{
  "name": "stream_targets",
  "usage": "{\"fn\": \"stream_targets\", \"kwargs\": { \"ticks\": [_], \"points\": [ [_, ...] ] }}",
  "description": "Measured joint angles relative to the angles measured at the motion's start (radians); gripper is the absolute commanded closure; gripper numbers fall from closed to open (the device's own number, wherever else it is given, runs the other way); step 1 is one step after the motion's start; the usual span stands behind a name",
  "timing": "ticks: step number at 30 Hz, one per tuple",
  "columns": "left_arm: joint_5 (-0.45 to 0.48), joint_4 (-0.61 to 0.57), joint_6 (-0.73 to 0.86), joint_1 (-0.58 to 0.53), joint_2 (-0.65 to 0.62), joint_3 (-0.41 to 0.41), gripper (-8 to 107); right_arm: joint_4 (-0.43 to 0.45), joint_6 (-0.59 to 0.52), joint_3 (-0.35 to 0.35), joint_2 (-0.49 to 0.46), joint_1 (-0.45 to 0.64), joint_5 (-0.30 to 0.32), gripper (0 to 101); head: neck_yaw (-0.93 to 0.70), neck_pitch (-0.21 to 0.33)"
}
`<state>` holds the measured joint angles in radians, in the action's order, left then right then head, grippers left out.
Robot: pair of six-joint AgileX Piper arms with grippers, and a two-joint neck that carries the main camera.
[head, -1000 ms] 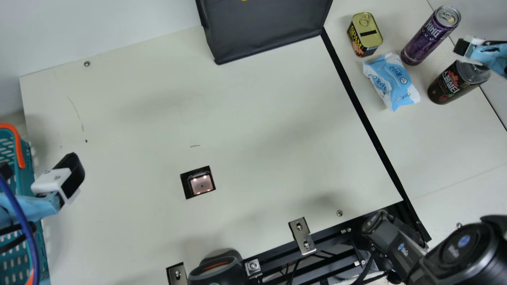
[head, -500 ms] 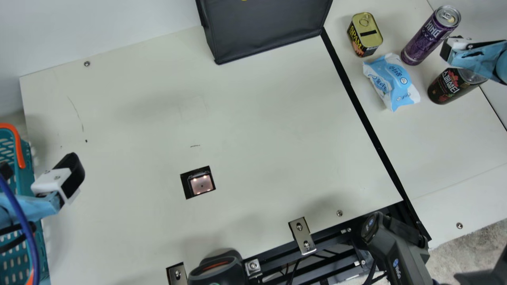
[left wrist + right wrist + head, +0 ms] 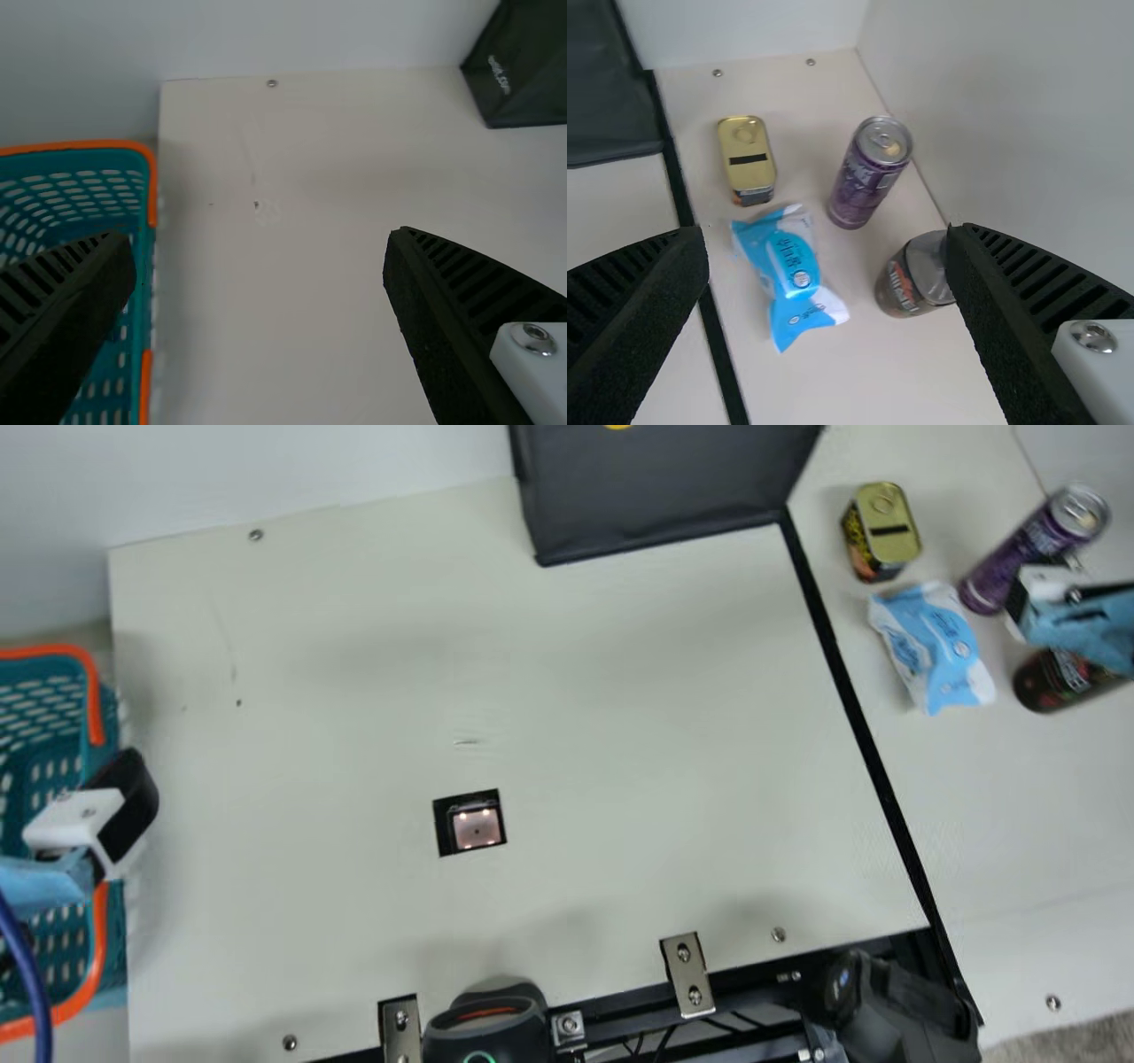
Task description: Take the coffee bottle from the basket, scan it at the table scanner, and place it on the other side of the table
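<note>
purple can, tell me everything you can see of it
The purple can is tall and slim, metallic-looking, with pale lettering and a silver top bearing a pull tab. It stands upright on the pale table, close beside the blue-and-white packet; whether they touch is unclear. Nothing grips it.

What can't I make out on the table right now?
Basket, main view: partly hidden behind the left gripper and cut off by the picture's edge.
Dark bottle, right wrist view: one side of its top hidden by the right gripper.
Black bag, main view: top cut off by the edge.
</note>
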<state>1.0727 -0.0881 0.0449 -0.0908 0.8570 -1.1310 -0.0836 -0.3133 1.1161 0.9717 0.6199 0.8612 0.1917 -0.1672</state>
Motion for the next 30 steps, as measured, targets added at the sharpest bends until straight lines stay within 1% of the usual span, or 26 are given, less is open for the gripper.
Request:
{"fn": "stream_targets", "kwargs": {
  "ticks": [2,6,9,19,21,30],
  "points": [
    [0.033,0.014,-0.01,0.016,-0.025,-0.019,9,0.002,0.018,0.006,-0.013,-0.033,0.009,6,-0.049,0.0],
    [0.104,0.052,-0.039,0.053,-0.081,-0.058,9,0.018,0.055,0.018,-0.04,-0.106,0.058,6,-0.14,-0.002],
    [0.14,0.063,-0.045,0.062,-0.103,-0.073,9,0.023,0.08,0.026,-0.059,-0.157,0.082,6,-0.161,0.0],
    [0.141,0.063,-0.045,0.062,-0.103,-0.073,9,0.053,0.17,0.056,-0.124,-0.333,0.19,6,-0.161,-0.002],
    [0.141,0.063,-0.045,0.062,-0.103,-0.073,9,0.056,0.185,0.061,-0.136,-0.365,0.203,6,-0.161,-0.002],
    [0.141,0.063,-0.045,0.062,-0.103,-0.073,9,0.084,0.264,0.087,-0.194,-0.523,0.295,6,-0.161,-0.002]
  ]
}}
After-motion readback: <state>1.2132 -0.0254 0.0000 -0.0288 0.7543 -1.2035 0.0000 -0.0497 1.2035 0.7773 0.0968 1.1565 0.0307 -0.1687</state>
